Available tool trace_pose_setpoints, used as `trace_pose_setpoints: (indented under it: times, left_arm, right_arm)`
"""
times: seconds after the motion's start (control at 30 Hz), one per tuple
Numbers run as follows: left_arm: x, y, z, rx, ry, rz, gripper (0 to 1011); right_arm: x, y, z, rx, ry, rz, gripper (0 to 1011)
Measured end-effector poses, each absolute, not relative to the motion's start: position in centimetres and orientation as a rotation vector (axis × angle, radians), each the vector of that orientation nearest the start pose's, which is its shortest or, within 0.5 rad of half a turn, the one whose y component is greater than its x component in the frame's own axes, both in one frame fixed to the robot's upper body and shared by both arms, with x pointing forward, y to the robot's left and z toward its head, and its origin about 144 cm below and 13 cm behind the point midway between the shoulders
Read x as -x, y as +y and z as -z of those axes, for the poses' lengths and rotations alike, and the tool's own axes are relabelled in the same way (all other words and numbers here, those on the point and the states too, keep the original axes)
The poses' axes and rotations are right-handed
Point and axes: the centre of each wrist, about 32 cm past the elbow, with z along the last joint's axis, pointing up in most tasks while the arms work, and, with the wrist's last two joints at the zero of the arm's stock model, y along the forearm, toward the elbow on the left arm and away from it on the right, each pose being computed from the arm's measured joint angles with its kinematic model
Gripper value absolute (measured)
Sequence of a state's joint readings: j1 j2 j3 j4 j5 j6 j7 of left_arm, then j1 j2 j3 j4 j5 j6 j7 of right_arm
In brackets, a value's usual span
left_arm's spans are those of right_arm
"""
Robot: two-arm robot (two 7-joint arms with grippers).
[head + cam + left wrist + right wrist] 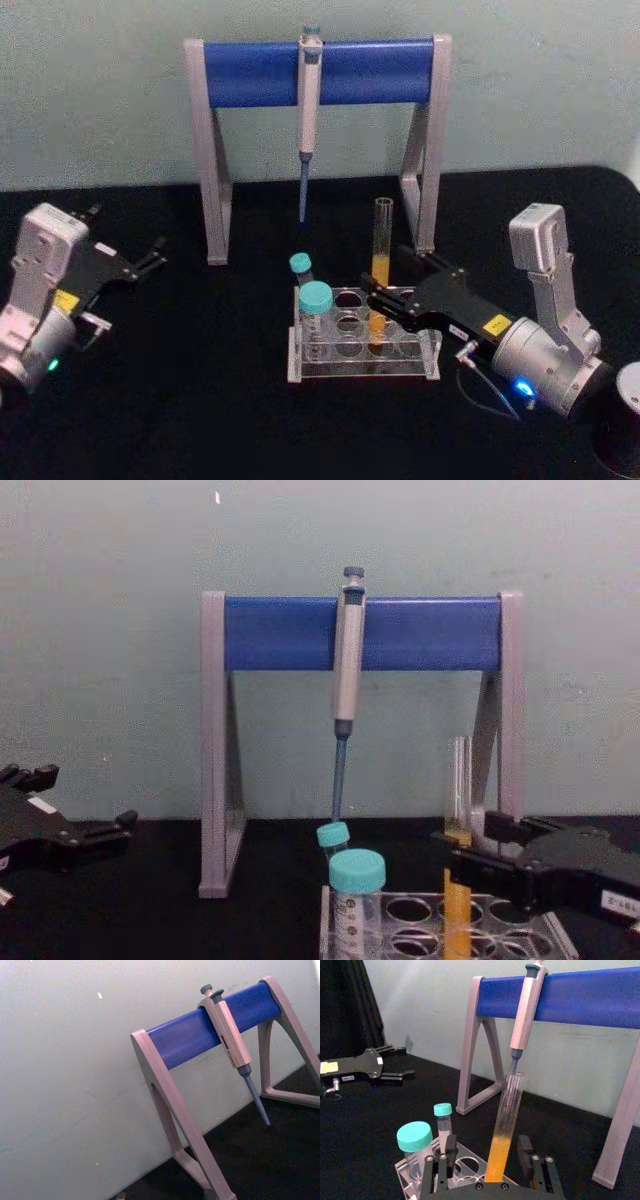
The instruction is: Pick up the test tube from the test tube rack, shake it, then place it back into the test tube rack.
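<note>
The long, slim clear glass test tube (380, 262), capless with orange-yellow liquid in its lower half, stands upright in a hole of the low clear plastic test tube rack (362, 338), in the rack's right half; the rack sits on the black surface (200, 400) at about 6 o'clock from the tall grey-and-blue pipette stand (318, 72), where a grey pipette (308, 110) hangs; the right gripper (490, 1152) reaches in from 4 o'clock of the rack, its black jaws spread to either side of the tube at the liquid's level, close beside it but not pressing it; two shorter teal-capped plastic tubes (315, 298) stand in the rack's left end; the left gripper (152, 255) rests well apart at 9 o'clock, over the surface, its jaws spread and holding nothing.
</note>
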State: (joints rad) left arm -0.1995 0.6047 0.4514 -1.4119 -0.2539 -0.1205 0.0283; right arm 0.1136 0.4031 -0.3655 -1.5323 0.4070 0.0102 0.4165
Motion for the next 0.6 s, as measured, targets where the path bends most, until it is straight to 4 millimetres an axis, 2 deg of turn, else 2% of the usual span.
trace_pose_setpoints:
  times: [0.27, 0.6]
  left_arm:
    - [-48.86, 30.97, -113.98, -0.304, -0.285, -1.248, 1001]
    - [-48.86, 30.97, -113.98, -0.304, -0.285, -1.248, 1001]
  right_arm:
    - [-47.28, -24.16, -114.56, 0.062, 0.053, 0.834, 986]
    - [-46.85, -24.65, -114.65, 0.050, 0.050, 0.841, 1000]
